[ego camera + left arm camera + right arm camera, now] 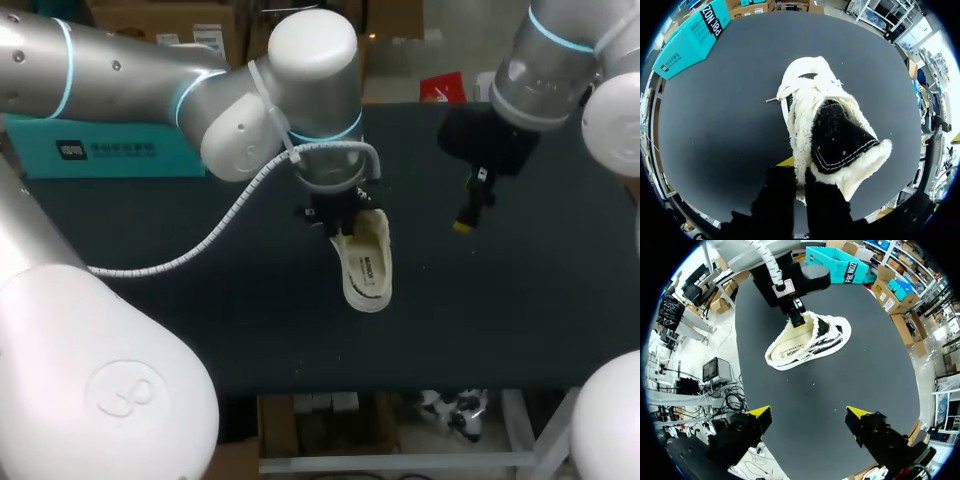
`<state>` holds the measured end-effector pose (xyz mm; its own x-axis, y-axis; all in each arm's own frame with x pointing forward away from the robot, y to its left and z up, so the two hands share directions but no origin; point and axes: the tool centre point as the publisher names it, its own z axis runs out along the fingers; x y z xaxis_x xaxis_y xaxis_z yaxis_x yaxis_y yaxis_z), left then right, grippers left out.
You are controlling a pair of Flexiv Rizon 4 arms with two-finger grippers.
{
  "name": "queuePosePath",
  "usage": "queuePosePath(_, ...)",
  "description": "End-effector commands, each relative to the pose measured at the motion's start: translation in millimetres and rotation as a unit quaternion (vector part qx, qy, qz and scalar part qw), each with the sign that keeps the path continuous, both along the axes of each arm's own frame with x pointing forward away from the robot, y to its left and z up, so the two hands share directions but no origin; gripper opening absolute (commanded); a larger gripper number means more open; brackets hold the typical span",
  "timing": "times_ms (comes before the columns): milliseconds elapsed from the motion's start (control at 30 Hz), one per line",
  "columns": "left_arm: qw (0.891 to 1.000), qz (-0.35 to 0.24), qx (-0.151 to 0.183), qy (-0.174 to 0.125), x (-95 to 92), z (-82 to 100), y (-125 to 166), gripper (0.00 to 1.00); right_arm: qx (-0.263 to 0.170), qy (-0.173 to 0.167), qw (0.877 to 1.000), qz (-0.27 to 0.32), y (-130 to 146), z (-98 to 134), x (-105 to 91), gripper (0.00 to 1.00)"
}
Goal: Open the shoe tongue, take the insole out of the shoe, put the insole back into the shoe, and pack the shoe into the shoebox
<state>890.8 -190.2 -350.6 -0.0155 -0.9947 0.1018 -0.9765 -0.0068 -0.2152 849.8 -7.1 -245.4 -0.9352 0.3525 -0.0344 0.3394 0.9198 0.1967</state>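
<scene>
My left gripper (335,217) is clamped on the shoe's (382,236) furry edge; the shoe lies long-ways, straight out from those fingers; my right gripper (808,414) hangs open, farther off, shoe ahead.

Shoe (812,342): white, fleece-lined, mid-tabletop (840,395), ahead of right gripper (808,414), insole (790,352) inside.
Left gripper (797,320): clamped on shoe's fleece rim.
Right gripper: fingers wide apart, holding nothing.
Shoebox (840,265): teal, at tabletop edge beyond shoe.
</scene>
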Motion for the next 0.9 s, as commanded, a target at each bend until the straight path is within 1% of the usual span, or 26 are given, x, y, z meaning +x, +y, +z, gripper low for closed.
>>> queuePosePath(33,0.998,-0.033,-0.039,-0.029,-11.2,13.1,24.9,0.00,-0.001,0.002,1.000,0.000,-0.1,1.0,0.0,1.00)
queuePosePath(67,0.998,-0.038,-0.046,-0.029,-14.9,16.4,28.4,0.00,-0.010,0.005,1.000,0.013,-3.2,0.5,0.8,1.00)
queuePosePath(100,0.997,-0.053,-0.048,-0.038,-15.5,19.5,32.3,0.00,-0.018,0.004,1.000,0.022,-6.3,1.3,1.1,1.00)
queuePosePath(133,0.995,-0.065,-0.053,-0.045,-16.5,22.8,35.8,0.00,-0.016,0.016,0.999,0.028,-11.8,2.4,1.2,1.00)
queuePosePath(167,0.995,-0.076,-0.053,-0.047,-17.3,26.2,39.7,0.00,-0.029,0.035,0.998,0.038,-17.0,3.7,1.8,1.00)
queuePosePath(200,0.993,-0.090,-0.048,-0.053,-21.2,28.6,42.1,0.00,-0.042,0.036,0.997,0.051,-20.4,6.4,1.2,1.00)
queuePosePath(233,0.991,-0.107,-0.052,-0.059,-21.7,32.3,45.7,0.00,-0.048,0.031,0.996,0.067,-23.8,9.9,-0.4,1.00)
queuePosePath(267,0.990,-0.119,-0.053,-0.062,-17.7,36.9,50.2,0.00,-0.068,0.036,0.994,0.078,-25.7,13.0,-0.9,1.00)
queuePosePath(300,0.987,-0.133,-0.052,-0.067,-18.4,41.1,53.6,0.00,-0.078,0.025,0.992,0.093,-28.6,14.8,-2.0,1.00)
queuePosePath(333,0.985,-0.150,-0.057,-0.071,-21.6,45.4,56.1,0.00,-0.077,0.015,0.992,0.101,-32.6,16.0,-3.9,1.00)
queuePosePath(367,0.982,-0.164,-0.056,-0.076,-21.8,49.9,59.2,0.00,-0.079,0.016,0.992,0.100,-36.6,16.8,-4.7,1.00)
queuePosePath(400,0.979,-0.180,-0.050,-0.086,-20.7,53.6,62.1,0.00,-0.078,-0.004,0.990,0.115,-39.5,18.2,-6.3,1.00)
queuePosePath(433,0.976,-0.192,-0.048,-0.091,-20.8,57.4,64.9,0.00,-0.074,-0.017,0.988,0.135,-41.5,18.8,-8.3,1.00)
queuePosePath(467,0.973,-0.202,-0.046,-0.098,-19.8,61.7,67.2,0.00,-0.070,-0.015,0.988,0.139,-42.9,18.7,-8.4,1.00)
queuePosePath(533,0.965,-0.232,-0.048,-0.111,-19.5,70.9,71.9,0.00,-0.062,-0.030,0.984,0.164,-45.3,18.7,-8.4,1.00)
queuePosePath(567,0.961,-0.246,-0.047,-0.119,-20.0,75.9,74.1,0.00,-0.062,-0.030,0.984,0.164,-45.3,18.7,-8.4,1.00)
queuePosePath(633,0.948,-0.285,-0.050,-0.132,-21.0,87.1,80.1,0.00,-0.062,-0.030,0.984,0.164,-45.3,18.7,-8.4,1.00)
queuePosePath(700,0.930,-0.331,-0.054,-0.152,-20.4,101.3,89.7,0.00,-0.062,-0.030,0.984,0.164,-45.3,18.7,-8.4,1.00)
queuePosePath(733,0.924,-0.345,-0.056,-0.159,-17.1,109.6,95.8,0.00,-0.062,-0.030,0.984,0.164,-45.3,18.7,-8.4,1.00)
queuePosePath(767,0.914,-0.363,-0.054,-0.172,-14.0,118.1,101.4,0.00,-0.062,-0.030,0.984,0.164,-45.3,18.7,-8.4,1.00)
queuePosePath(800,0.906,-0.379,-0.058,-0.181,-10.8,126.4,106.4,0.00,-0.062,-0.030,0.984,0.164,-45.3,18.7,-8.4,1.00)
queuePosePath(900,0.878,-0.425,-0.048,-0.214,1.8,150.5,124.3,0.00,-0.062,-0.030,0.984,0.164,-45.3,18.7,-8.4,1.00)
